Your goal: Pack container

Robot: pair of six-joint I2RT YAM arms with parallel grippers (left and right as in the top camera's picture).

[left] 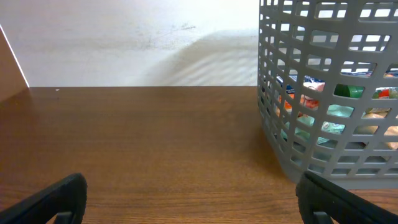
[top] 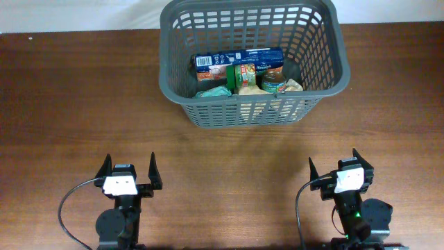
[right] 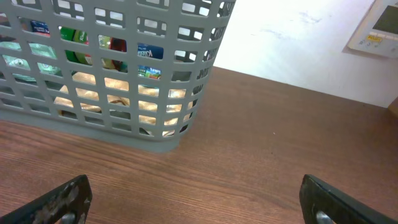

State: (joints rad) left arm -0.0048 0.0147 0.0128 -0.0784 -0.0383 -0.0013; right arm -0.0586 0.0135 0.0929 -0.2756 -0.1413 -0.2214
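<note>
The container (top: 208, 114) sits far on the counter (top: 83, 104), well apart from the near left tool (top: 130, 161) and right tool (top: 334, 161), both released.

The counter (top: 69, 104) is dark brown wood with a visible grain, stretching wide from side to side. The grey lattice container (top: 250, 112) stands on it near the far edge, a little right of centre, its base flat on the wood.
</note>
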